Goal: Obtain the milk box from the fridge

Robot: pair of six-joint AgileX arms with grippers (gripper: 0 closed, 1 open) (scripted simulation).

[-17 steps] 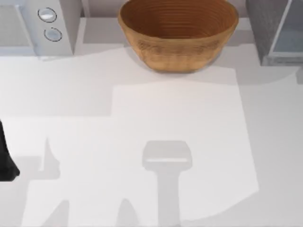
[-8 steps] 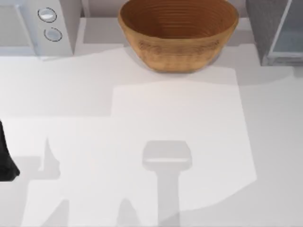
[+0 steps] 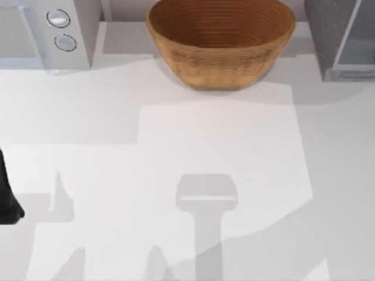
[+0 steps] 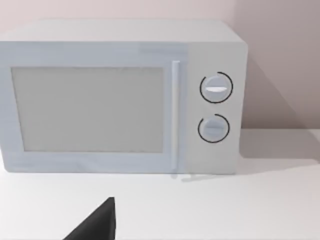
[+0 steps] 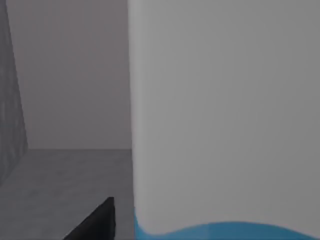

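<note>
The milk box (image 5: 225,125) looms very close in the right wrist view, its white top showing with a sky-blue edge below. It stands on the grey floor inside the fridge (image 5: 65,170). My right gripper (image 5: 160,222) is open around the carton, and its one visible dark finger (image 5: 95,222) stands slightly clear of the carton's side. From above, the fridge (image 3: 340,35) sits at the table's far right corner. My left arm (image 3: 6,199) is parked at the left edge, its gripper (image 4: 160,227) open and facing the white appliance.
A white appliance with two round dials (image 3: 58,29) stands at the far left. A large brown woven basket (image 3: 220,41) sits at the far middle. Arm shadows fall across the near half of the white table (image 3: 193,134).
In the top view the shadow over the table's near right corner has spread leftward and grown. The left arm, basket and appliances have not moved.
</note>
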